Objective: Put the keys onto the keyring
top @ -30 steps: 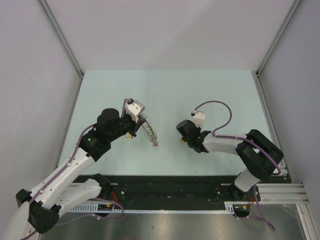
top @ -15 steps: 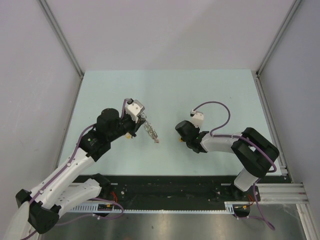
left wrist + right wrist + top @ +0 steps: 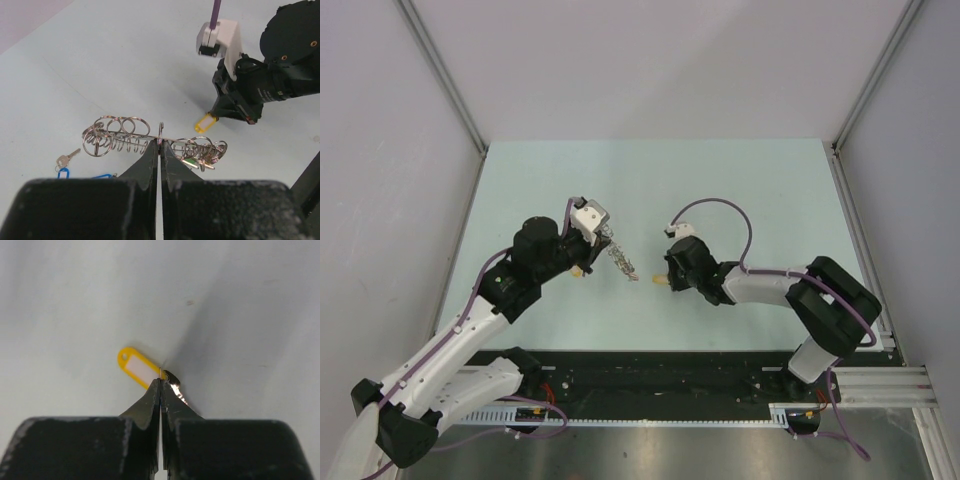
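Moved since one second ago: right gripper (image 3: 665, 277), now further left and nearer the keyring (image 3: 620, 260). The ring's hanging bundle reads narrower from above.

Item 1, left gripper (image 3: 160, 142): black, matte, wedge-shaped fingers pressed together with the jaws clenched on the keyring's thin wire at about mid-length. The ring is held clear of the table.

Item 2, keyring (image 3: 120, 132): bright silver wire strung with many round split rings. Large open loops sit at one end, smaller coiled ones crowd towards the other end, and a green tag shows among them. It hangs between the two arms, just left of the right gripper in the top view.

Item 3, right gripper (image 3: 161, 381): the same black tapered fingers, closed tight, with the tips pinching the yellow-tagged key (image 3: 139, 367) where the tag meets the metal. The tag is a rounded oblong of yellow plastic with a white paper insert and a small eyelet. A glint of silver shows beside the fingertip. Whether the tag touches the table cannot be told.

Item 4, blue-tagged key (image 3: 65, 162): small and silver, lying flat on the table below the held ring. A second blue tag lies near it.

Item 5, table (image 3: 740, 180): smooth, matte, pale mint.
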Controlling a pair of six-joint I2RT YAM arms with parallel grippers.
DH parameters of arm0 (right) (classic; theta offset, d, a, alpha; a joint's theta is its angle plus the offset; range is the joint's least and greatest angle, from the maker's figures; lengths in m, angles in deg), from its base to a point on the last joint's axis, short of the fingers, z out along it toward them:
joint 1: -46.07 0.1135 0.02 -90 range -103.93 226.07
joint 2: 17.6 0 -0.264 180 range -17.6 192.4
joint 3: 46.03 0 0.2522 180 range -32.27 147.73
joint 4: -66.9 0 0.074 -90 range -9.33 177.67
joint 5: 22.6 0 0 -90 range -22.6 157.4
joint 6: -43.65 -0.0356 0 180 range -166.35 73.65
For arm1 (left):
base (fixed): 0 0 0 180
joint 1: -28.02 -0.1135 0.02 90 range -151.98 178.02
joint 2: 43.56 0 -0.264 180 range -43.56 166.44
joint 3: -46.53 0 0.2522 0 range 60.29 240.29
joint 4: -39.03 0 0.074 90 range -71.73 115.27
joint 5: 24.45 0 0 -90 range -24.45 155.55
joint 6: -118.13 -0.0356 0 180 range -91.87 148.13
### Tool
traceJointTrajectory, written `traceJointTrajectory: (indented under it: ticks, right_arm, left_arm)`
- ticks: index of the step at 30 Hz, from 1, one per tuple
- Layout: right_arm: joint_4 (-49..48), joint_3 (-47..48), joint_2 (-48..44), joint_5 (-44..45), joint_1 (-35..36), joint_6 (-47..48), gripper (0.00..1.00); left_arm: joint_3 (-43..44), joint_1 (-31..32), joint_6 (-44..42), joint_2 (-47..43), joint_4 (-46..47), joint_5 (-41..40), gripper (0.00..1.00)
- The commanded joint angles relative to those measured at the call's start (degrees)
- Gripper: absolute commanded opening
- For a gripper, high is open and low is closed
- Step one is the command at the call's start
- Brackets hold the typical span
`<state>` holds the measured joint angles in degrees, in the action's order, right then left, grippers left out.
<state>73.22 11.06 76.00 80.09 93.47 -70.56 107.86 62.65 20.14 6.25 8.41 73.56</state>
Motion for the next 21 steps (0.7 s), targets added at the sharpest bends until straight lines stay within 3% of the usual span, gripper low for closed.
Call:
traceJointTrajectory:
  ticks: [1,2,4,10,21]
  right_arm:
    - [6.3,3.3,-4.2,-25.2,-1.9,18.4,0.00]
    - [9.0,4.3,-4.7,-32.1,-2.3,20.4,0.00]
    - [15.2,5.0,-6.1,-35.4,-4.5,24.0,0.00]
    - [19.7,6.1,-6.1,-34.3,-10.6,29.3,0.00]
    - [18.7,14.8,4.7,-35.5,-9.9,35.5,0.00]
  left_arm:
    - [0.3,-0.4,-0.9,-1.9,3.5,-0.6,0.00]
    - [0.3,-0.4,-1.0,-1.9,3.5,-0.8,0.00]
    - [0.3,-0.3,-1.1,-1.9,3.5,-1.0,0.00]
    - [0.2,-0.4,-1.1,-1.8,3.5,-1.4,0.00]
    - [0.1,-0.3,-1.2,-1.5,3.6,-2.0,0.01]
